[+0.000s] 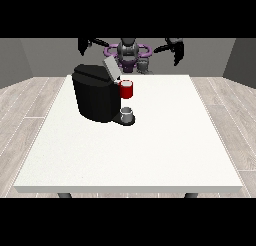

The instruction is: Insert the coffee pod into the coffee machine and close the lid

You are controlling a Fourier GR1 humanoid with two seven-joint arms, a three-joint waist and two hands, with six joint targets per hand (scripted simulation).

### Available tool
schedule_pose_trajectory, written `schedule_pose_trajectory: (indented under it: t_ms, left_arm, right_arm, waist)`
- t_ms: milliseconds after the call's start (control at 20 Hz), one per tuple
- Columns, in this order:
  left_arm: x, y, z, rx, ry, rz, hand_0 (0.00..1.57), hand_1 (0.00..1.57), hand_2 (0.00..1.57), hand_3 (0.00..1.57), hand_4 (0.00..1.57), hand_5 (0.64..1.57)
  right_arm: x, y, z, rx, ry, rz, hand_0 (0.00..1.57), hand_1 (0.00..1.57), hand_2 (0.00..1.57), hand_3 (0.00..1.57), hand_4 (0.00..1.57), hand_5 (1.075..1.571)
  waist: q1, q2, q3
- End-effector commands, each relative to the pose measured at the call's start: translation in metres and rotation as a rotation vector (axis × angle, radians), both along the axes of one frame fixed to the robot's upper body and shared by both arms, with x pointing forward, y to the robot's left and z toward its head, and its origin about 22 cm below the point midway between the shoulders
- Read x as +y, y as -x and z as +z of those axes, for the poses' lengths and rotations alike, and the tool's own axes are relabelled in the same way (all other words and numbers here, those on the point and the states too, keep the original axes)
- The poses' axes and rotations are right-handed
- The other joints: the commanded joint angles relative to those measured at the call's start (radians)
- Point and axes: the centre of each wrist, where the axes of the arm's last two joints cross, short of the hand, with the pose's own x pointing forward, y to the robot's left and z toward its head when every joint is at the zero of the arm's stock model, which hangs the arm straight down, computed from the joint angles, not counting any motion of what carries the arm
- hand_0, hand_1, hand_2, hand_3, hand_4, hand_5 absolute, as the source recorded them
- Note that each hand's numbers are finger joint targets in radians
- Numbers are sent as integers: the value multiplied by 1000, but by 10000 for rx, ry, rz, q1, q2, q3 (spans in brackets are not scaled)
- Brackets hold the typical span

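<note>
Pod [127, 90] sits at the coffee machine [96, 94] near the bench's [165, 140] far-left corner, apparently seated; lid [111, 68] is raised. Both hands [84, 45] [177, 49] hover away; finger state can't be told. Next: press lid down.

We see a large white table [150, 155] on dark legs. Directly on it, toward the view's left, w/ lid up: a black coffee machine [96, 97]. A small grey cup [128, 113] sits on its base, front.
</note>
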Motion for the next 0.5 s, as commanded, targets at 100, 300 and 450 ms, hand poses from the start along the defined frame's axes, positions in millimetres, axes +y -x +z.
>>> schedule_pose_trajectory:
  t_ms: [100,300,450]
  left_arm:
    - [-4,22,-13,400,720,-36,0,0,0,0,368,1571]
    - [-19,2,24,-255,702,-210,0,0,0,0,385,1571]
    - [-29,10,23,-487,979,-736,0,0,0,0,394,1571]
  right_arm:
    - [-6,-6,14,-504,779,524,0,0,0,0,239,1571]
    - [-33,-34,41,-599,92,-108,0,0,0,0,0,1571]
    - [-40,-53,57,-277,-214,-239,0,0,0,0,108,1571]
  waist:
    - [683,-196,5]
    - [997,507,8]
    - [1263,783,7]
